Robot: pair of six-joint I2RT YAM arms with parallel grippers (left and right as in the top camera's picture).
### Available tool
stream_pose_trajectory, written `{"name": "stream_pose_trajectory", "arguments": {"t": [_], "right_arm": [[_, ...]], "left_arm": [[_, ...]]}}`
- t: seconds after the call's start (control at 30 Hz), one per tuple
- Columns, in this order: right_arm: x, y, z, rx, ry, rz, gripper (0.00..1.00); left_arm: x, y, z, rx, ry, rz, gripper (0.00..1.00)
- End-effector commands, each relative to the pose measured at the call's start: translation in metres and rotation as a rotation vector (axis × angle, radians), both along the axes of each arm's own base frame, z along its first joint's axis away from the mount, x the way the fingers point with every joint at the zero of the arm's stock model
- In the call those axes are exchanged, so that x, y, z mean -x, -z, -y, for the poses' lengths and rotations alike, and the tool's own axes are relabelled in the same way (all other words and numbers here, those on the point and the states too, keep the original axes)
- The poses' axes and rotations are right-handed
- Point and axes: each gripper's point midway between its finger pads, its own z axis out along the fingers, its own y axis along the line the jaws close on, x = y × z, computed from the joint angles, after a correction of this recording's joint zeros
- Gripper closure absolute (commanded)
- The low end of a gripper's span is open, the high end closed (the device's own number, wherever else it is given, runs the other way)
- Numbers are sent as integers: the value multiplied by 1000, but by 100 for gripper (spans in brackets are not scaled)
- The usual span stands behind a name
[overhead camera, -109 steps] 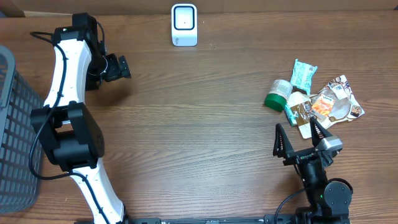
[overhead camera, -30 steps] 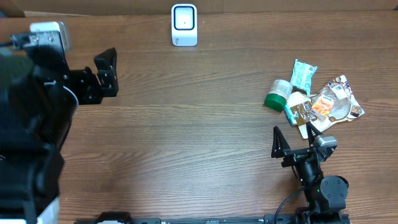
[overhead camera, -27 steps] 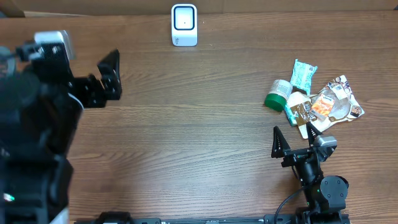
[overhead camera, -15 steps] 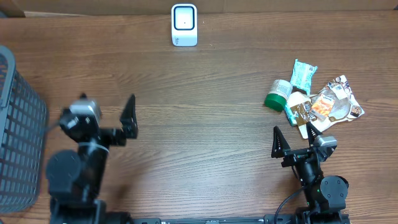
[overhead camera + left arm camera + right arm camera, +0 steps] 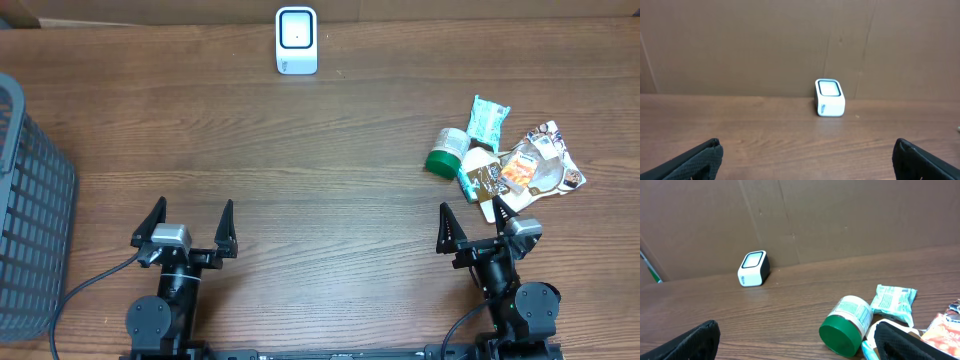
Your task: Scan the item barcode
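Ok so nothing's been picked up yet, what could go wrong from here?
1. The pile is a touching heap, so the open right end effector could drag a neighbour along or scatter it.
2. The jar lies on its side and might roll if nudged.
3. No barcode shows on anything, so whatever gets lifted may reach the scanner facing the wrong way.

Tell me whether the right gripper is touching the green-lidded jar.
Apart. The overhead view shows a strip of bare table between the open right gripper and the green-lidded jar, which lies beyond its fingertips.
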Motion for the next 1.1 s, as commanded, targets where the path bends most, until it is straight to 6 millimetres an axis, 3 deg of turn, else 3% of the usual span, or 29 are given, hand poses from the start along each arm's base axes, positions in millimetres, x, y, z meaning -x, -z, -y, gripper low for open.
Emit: {"name": "stream_pose_trajectory", "arguments": {"t": [0.0, 0.23, 1.07], "right_arm": [[0, 2, 3, 4, 13, 4, 0], [0, 2, 3, 4, 13, 4, 0], [0, 2, 3, 4, 13, 4, 0]], "left_arm": [[0, 14, -3, -19, -15, 4, 0], [0, 49, -7, -23, -35, -122, 0], [0, 48, -7, -22, -34, -119, 1]]}}
